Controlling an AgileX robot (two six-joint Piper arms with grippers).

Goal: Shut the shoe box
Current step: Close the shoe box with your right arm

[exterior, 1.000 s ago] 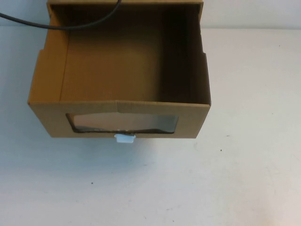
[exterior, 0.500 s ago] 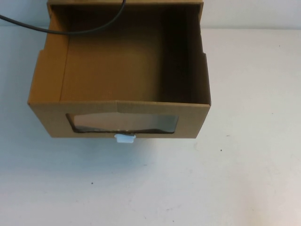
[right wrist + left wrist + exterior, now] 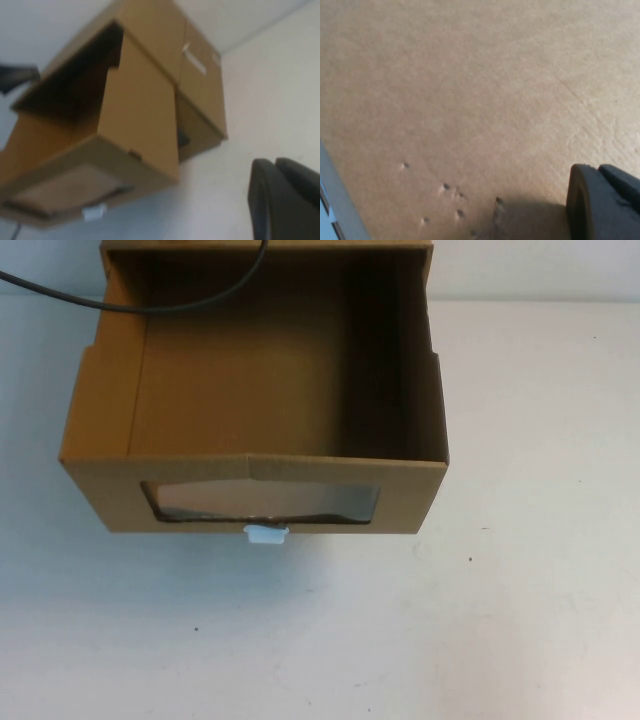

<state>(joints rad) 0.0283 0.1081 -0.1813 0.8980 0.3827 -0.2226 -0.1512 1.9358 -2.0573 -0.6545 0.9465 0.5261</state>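
- The shoe box (image 3: 255, 400) sits on the white table (image 3: 520, 600) with its drawer pulled well out toward the robot, the brown interior open to the high view.
- Its front panel faces the robot and carries a clear window (image 3: 260, 502), with a small white pull tab (image 3: 266, 534) just below the window's lower edge.
- A black cable (image 3: 130, 302) crosses over the far left corner of the open drawer.
- Neither gripper shows in the high view.
- The left gripper (image 3: 602, 202) appears only as two dark fingertips pressed together at the edge of its wrist view, very near a flat brown cardboard surface (image 3: 470, 100) marked with a few small dents; whether it touches is unclear.
- The right gripper (image 3: 285, 200) hangs over the table, apart from the shoe box (image 3: 115, 125), on the box's right side and toward the robot; two dark fingertips show, pressed together.
- From the right gripper, the drawer's side wall and its outer sleeve (image 3: 200, 75) lie ahead, with the pull tab (image 3: 94, 212) at the near front.
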